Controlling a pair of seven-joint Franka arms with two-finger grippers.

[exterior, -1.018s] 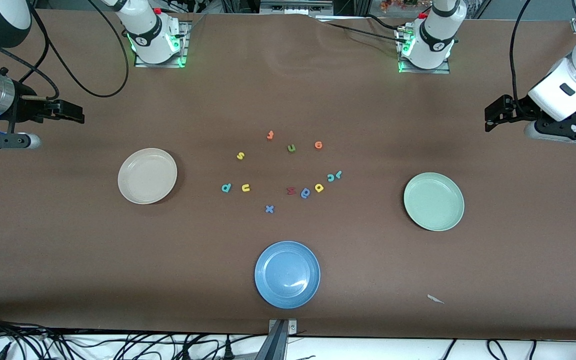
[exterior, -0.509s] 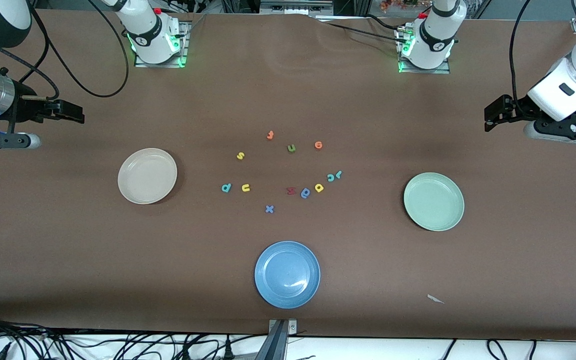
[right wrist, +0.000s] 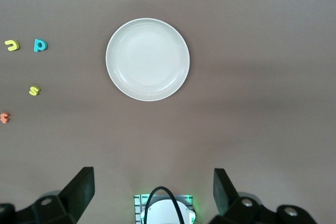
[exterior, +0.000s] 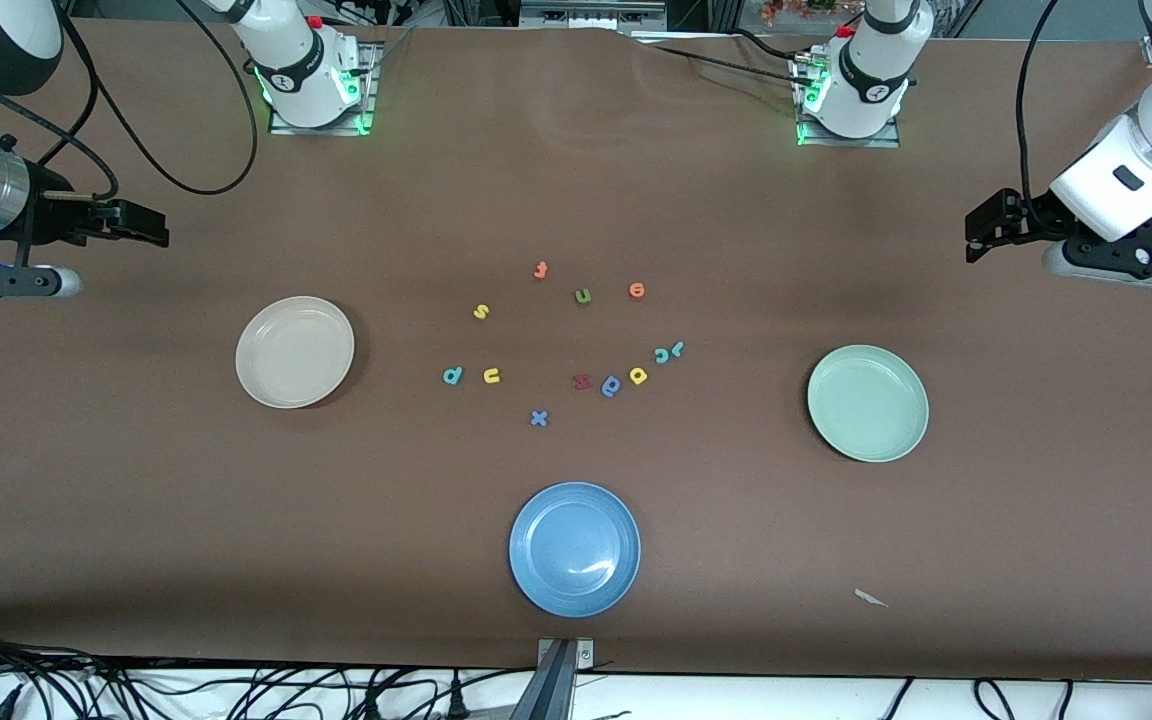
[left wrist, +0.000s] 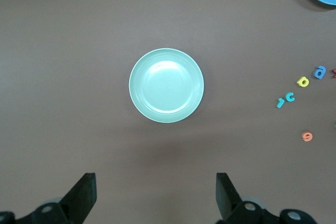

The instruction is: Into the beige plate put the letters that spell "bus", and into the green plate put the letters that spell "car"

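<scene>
Nothing sorted yet: both target plates are bare, and all the letters lie loose mid-surface between them.

Layout makes sense for a two-arm split. The beige plate (exterior: 294, 351) sits toward the right arm's end, with the teal p/d (exterior: 452, 376), yellow u (exterior: 491, 376) and yellow s (exterior: 481, 311) on the side of the cluster closest to it. The green plate (exterior: 867, 403) sits toward the left arm's end, with the teal c (exterior: 662, 355), teal r (exterior: 677, 348) and yellow a (exterior: 638, 376) on its side. The c and r lie just beside each other, so I'd expect that pick to be fiddly.

Distractors in the same cluster: green u (exterior: 583, 296), orange e (exterior: 637, 290), an orange letter (exterior: 540, 270) farthest from the front camera, a dark red letter (exterior: 582, 381), a blue round-bowled letter (exterior: 611, 385) just beside the a, and a blue x (exterior: 539, 418). The blue plate (exterior: 574, 548) lies nearest the front camera, unused by the task.

Right gripper (exterior: 141, 225) hangs over bare surface at its end, fingers (right wrist: 79, 190) spread wide, holding nothing; its wrist view looks straight down at the beige plate. Left gripper (exterior: 988, 228) likewise, fingers (left wrist: 84, 195) wide and empty, green plate centred under it.

Versus a second ago: the left arm has barely moved; the right arm hasn't moved. Letters and plates are unchanged.
</scene>
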